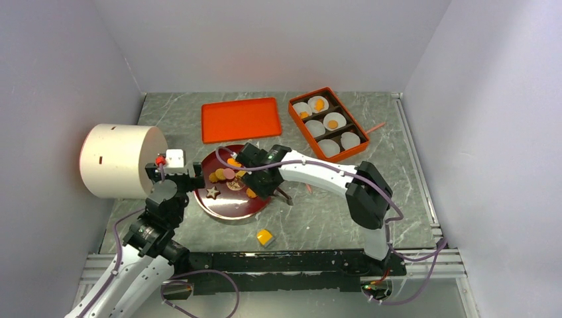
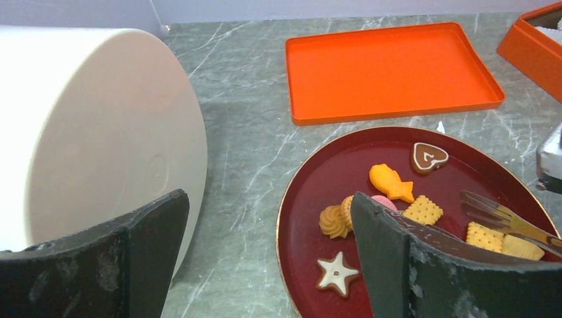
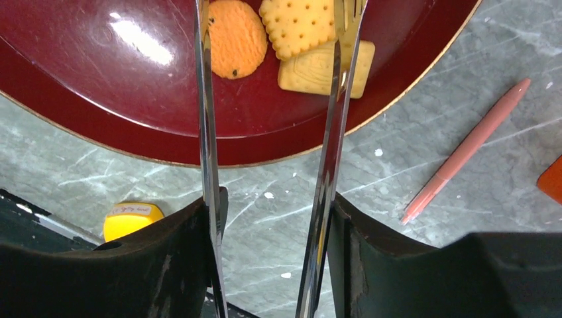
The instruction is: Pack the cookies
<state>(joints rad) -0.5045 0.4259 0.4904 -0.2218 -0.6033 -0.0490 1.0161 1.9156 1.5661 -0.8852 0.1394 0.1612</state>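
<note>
Several cookies [image 1: 225, 175] lie on a dark red plate [image 1: 225, 215]. The left wrist view shows a fish [image 2: 391, 182], a heart [image 2: 429, 157], a star [image 2: 337, 273] and a square cracker [image 2: 424, 209]. My right gripper [image 1: 265, 180] holds metal tongs [image 3: 205, 99], whose open arms reach over the plate on either side of a square cracker [image 3: 298, 26], beside a round orange cookie [image 3: 236, 36]. My left gripper [image 2: 268, 199] is open and empty at the plate's left rim. An orange box [image 1: 328, 122] of white cups holds a few orange cookies.
A large white cylinder [image 1: 119, 159] lies left of the plate, close to my left gripper. The orange lid [image 1: 240, 119] lies behind the plate. A yellow cube [image 1: 265, 237] sits in front of the plate. A pink stick [image 3: 464, 152] lies right of the plate.
</note>
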